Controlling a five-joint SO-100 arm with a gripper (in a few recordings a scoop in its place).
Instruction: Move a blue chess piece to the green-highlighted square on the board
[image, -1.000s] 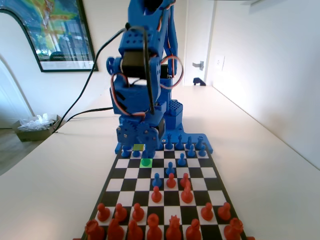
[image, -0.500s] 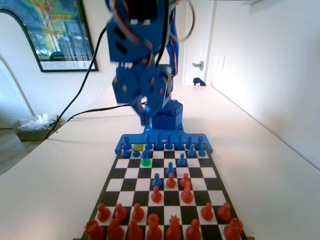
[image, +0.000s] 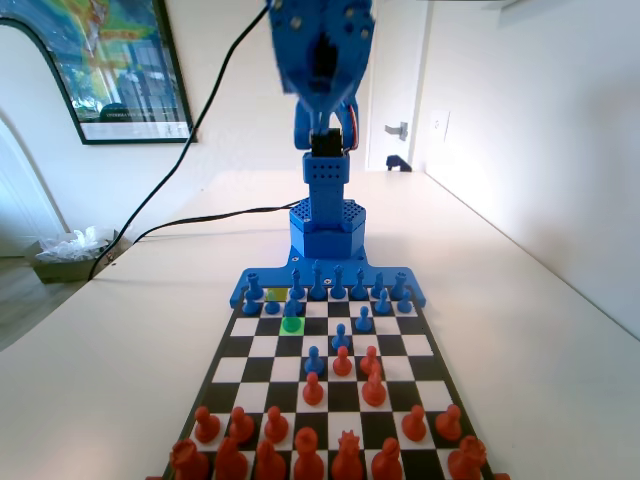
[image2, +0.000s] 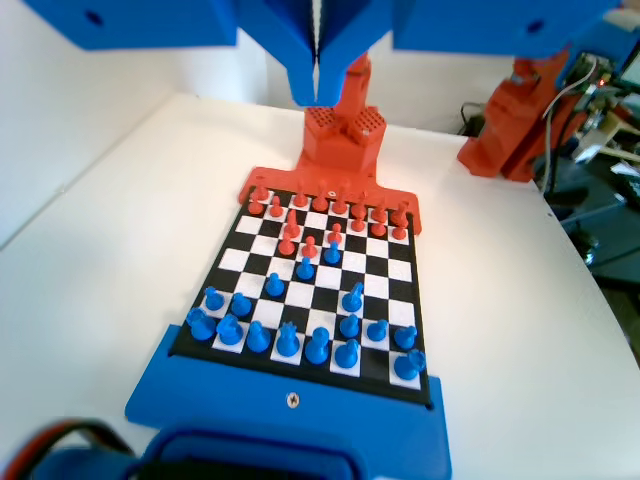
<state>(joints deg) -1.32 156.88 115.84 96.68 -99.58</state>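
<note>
The board (image: 425, 372) lies lengthwise in the fixed view, with red pieces near and blue pieces far. The green-highlighted square (image: 292, 325) is in its far left part. A blue chess piece (image: 292, 304), a knight, stands on that square and covers part of it. The same knight (image2: 352, 297) stands a row ahead of the blue pawns just behind it in the wrist view. My gripper (image: 322, 70) is raised high above the arm's base, well clear of the pieces. Its jaws (image2: 318, 85) are shut with nothing between them.
A duller yellow-green square (image: 277, 294) lies just beyond the green one, among the blue back-row pieces (image: 338, 288). Three more blue pawns (image: 340, 335) and some red ones (image: 372, 388) stand mid-board. White tabletop (image: 530, 340) runs along both sides of the board.
The arm has swung up from low over the board's far left rows to high above its base. The blue knight stands free on the green square.
</note>
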